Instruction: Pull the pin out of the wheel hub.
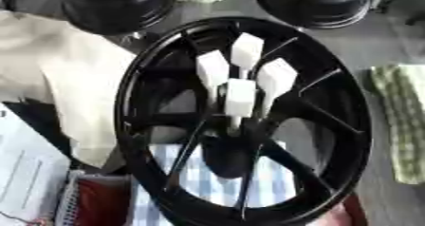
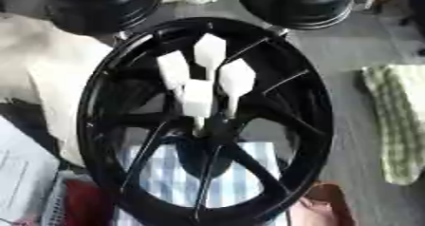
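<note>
A large black spoked wheel hub (image 1: 353, 101) fills the middle of both views, standing tilted toward me. Several white pins stick out of its centre (image 1: 232, 132). Each has a blocky white head on a thin stem. One head is at the upper left (image 1: 212, 68), one at the top (image 1: 246, 49), one at the right (image 1: 276, 76), and the nearest and lowest (image 1: 240, 97) is in front. Neither of my hands shows in either view.
Two more black wheels lie at the back left (image 1: 116, 4) and back right (image 1: 319, 2). A green checked cloth (image 1: 402, 125) lies at the right, a blue checked cloth (image 1: 207, 182) under the hub, and white sheeting (image 1: 66, 78) at the left. A red thing (image 1: 104, 201) sits lower left.
</note>
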`<state>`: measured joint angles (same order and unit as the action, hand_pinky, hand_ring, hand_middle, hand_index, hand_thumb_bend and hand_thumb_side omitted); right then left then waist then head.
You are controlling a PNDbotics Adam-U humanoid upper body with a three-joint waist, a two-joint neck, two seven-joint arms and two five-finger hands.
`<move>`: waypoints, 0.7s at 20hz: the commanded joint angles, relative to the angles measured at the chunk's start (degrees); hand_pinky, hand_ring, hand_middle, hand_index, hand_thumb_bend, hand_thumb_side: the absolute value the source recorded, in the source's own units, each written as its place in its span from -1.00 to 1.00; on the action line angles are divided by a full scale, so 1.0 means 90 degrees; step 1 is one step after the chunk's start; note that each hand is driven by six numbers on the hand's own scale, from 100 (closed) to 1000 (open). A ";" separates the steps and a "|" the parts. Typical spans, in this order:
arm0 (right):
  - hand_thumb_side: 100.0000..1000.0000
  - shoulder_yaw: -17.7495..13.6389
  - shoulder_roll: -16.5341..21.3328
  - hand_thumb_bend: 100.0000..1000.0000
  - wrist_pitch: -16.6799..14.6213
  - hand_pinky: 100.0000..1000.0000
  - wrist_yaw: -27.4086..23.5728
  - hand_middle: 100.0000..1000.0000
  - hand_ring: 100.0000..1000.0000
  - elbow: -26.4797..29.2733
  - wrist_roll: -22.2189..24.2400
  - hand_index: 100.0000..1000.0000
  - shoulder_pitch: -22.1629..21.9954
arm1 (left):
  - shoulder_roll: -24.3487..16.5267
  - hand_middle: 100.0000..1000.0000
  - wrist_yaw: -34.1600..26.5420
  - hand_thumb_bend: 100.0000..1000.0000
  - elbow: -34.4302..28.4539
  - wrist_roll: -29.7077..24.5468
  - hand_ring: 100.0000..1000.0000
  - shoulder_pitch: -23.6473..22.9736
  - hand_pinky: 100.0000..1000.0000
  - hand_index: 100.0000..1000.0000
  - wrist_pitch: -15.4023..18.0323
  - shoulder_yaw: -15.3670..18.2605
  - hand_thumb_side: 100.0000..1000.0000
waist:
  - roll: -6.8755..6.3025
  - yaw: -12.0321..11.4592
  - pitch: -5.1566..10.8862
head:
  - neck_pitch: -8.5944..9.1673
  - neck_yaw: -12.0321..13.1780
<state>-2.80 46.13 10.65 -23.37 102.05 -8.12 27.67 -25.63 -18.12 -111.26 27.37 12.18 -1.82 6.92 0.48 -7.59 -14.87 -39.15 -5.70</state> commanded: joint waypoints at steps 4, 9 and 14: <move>-0.09 -0.0079 0.0132 -0.96 -0.0001 0.69 0.0028 0.34 0.31 0.0027 0.0007 0.40 0.0049 | -0.0104 0.23 0.0006 -0.52 -0.0115 0.0015 0.39 0.0038 0.48 0.51 0.0007 0.0052 0.32 | -0.0002 -0.0004 0.0137 | 0.0059 -0.0015; -0.09 -0.0075 0.0141 -0.96 0.0020 0.70 0.0042 0.36 0.32 0.0006 0.0034 0.42 0.0064 | -0.0101 0.23 0.0006 -0.52 -0.0111 0.0018 0.39 0.0030 0.48 0.51 0.0006 0.0053 0.32 | 0.0004 -0.0010 0.0133 | 0.0059 -0.0004; -0.14 0.0052 0.0541 -0.94 0.0035 0.69 0.0511 0.39 0.36 0.0040 0.0569 0.45 0.0356 | -0.0119 0.23 0.0018 -0.53 -0.0111 0.0010 0.39 0.0016 0.48 0.51 0.0003 0.0046 0.32 | 0.0018 -0.0013 0.0137 | 0.0038 -0.0003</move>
<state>-2.12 47.79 11.04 -20.21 101.72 -4.28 29.93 -25.61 -18.12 -111.26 27.44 12.10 -1.76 6.92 0.61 -7.70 -14.87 -39.15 -5.70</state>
